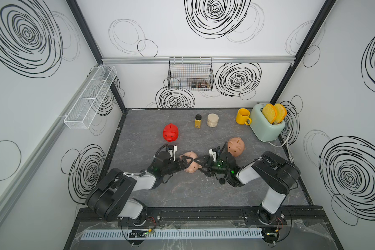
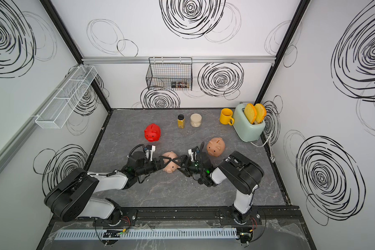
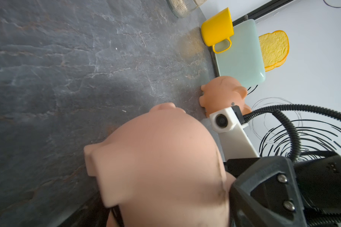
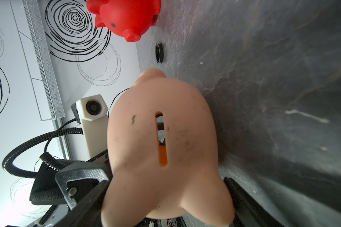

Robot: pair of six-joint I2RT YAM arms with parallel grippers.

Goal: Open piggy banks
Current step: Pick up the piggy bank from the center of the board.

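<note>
Three pigs on the grey stone-look table (image 1: 182, 194). Only the pale pink glossy plastic piggy bank (image 1: 192, 167) is being worked. It lies on its side at the centre of both top views, snout toward the bottom edge. The bright red plastic piggy bank (image 1: 170, 135) stands up-left of it and the peach-tan plastic piggy bank (image 1: 236, 146) up-right, both untouched.

Handling, by judgement: a hollow, light, stiff shell. The gloss and round body mean it will likely slip or roll. Best grip is across the flanks, leaving the belly free.

The right wrist view shows the coin slot (image 4: 161, 137). It also shows a small black round plug (image 4: 159, 52) loose on the table toward the red pig; I cannot tell which pig it came from.

Both arms reach in low from the bottom corners, with forearms near level and fingertips almost meeting over the pig.
- The left gripper (image 1: 187, 165) appears clamped on the pig.
- The right gripper (image 1: 198, 166) has its jaws wide astride the pig's back; whether they grip it, I cannot tell.
</note>
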